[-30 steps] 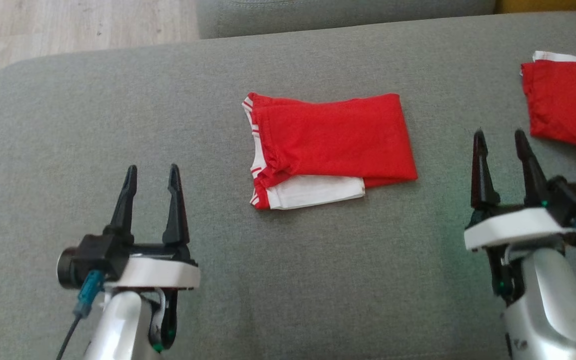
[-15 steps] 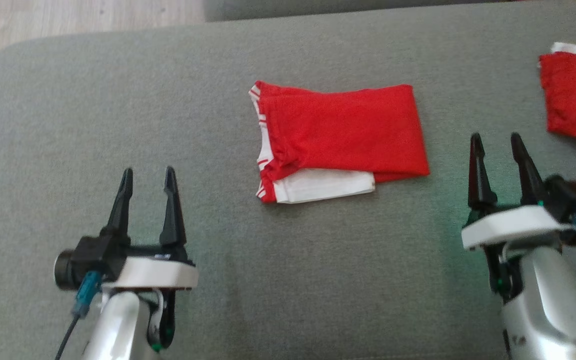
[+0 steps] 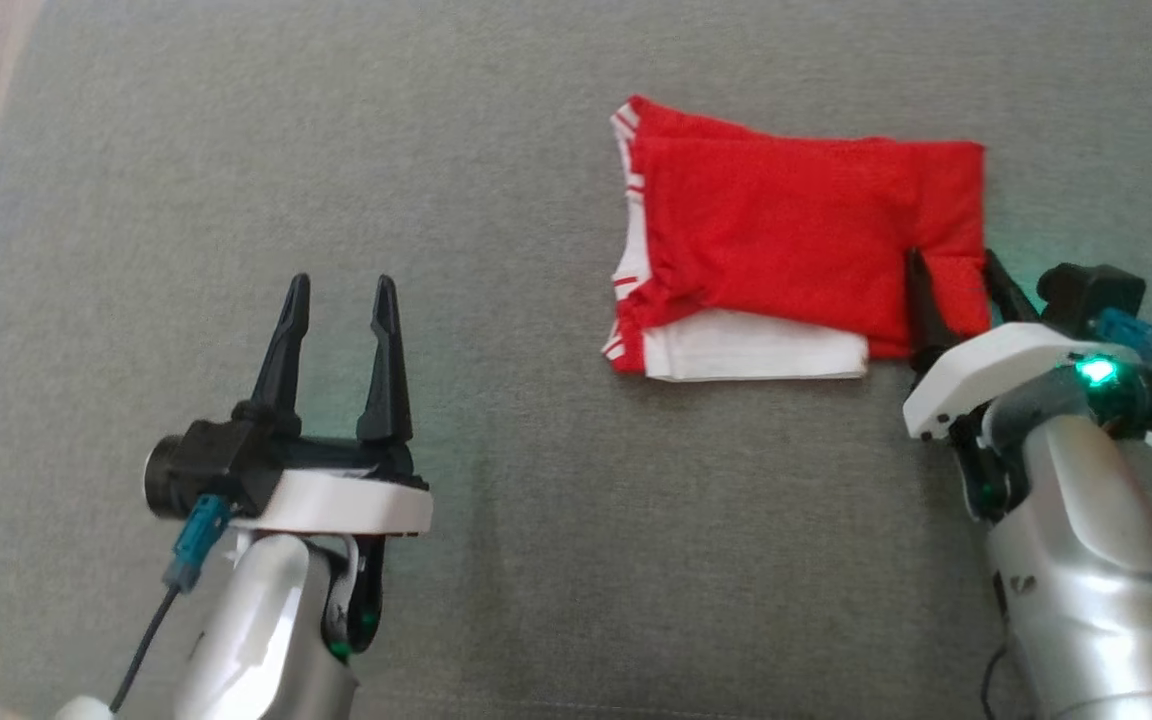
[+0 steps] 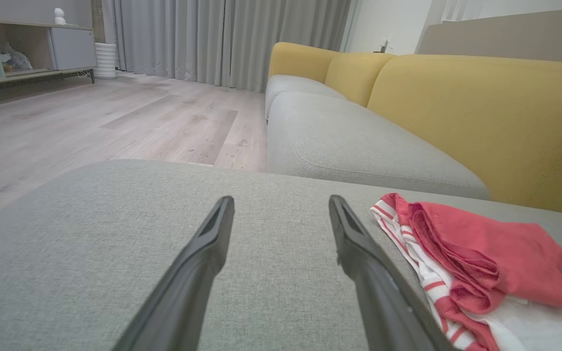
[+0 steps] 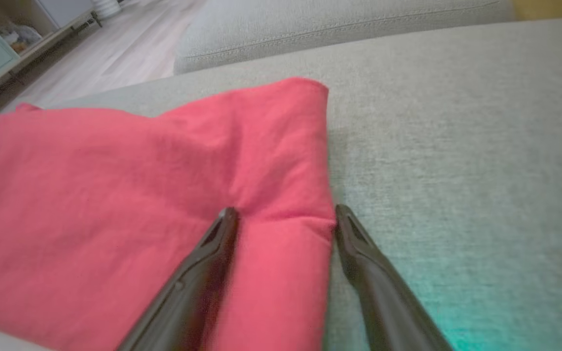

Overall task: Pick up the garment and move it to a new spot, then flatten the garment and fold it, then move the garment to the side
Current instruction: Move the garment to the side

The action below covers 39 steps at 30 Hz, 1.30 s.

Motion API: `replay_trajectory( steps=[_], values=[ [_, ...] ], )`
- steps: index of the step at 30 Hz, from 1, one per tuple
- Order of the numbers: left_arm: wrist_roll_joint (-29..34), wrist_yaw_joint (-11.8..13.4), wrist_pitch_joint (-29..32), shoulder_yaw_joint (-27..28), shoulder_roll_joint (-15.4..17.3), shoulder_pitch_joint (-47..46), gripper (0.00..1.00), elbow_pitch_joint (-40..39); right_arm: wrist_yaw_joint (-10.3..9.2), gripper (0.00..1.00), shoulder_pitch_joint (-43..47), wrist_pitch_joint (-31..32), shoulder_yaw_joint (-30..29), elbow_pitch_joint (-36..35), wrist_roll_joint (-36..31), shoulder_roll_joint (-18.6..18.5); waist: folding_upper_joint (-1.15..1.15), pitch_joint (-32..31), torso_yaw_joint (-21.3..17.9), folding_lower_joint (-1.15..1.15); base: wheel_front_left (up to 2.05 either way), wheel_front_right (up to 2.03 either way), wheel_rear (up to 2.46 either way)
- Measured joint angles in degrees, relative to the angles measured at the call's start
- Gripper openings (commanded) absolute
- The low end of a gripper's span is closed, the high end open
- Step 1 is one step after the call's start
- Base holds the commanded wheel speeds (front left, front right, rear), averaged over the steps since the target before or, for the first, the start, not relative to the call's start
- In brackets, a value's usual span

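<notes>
Folded red garment (image 3: 796, 230) on grey cushion (image 3: 236, 150); right gripper (image 3: 951, 272), spread wide, straddles its right edge; left gripper (image 3: 339, 295), likewise spread, well apart leftward

My right claw (image 3: 952, 257) is covering the near right corner of the garment (image 3: 796, 250). Its red top fold (image 3: 736, 200) is hiding most of the white layer (image 3: 756, 352) under it. In my right wrist view the garment is blurring and running off the left edge; in my left wrist view, off the right.
</notes>
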Motion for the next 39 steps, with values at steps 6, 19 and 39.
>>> replay_trajectory(
  steps=[6,19,39],
  values=[
    [-1.0,0.8,0.0,-0.3,0.0,-0.6,1.00,-0.2,0.00,0.92,-5.1,1.1,-0.5,5.3,-0.2,-1.2,0.00,1.5,2.6,-0.01,0.00,0.00,0.00],
    [-0.5,0.4,0.0,0.2,0.0,-0.5,1.00,0.7,0.00,0.00,-5.8,-4.5,5.1,9.4,-3.2,-0.6,0.00,-1.0,-1.6,-0.01,0.00,0.00,0.00],
    [2.0,-0.9,0.0,0.4,-0.1,-3.4,1.00,1.1,0.00,0.00,-10.2,4.1,6.8,-5.9,-11.4,-17.7,0.00,0.9,-14.0,-0.01,0.00,0.00,0.00]
  ],
)
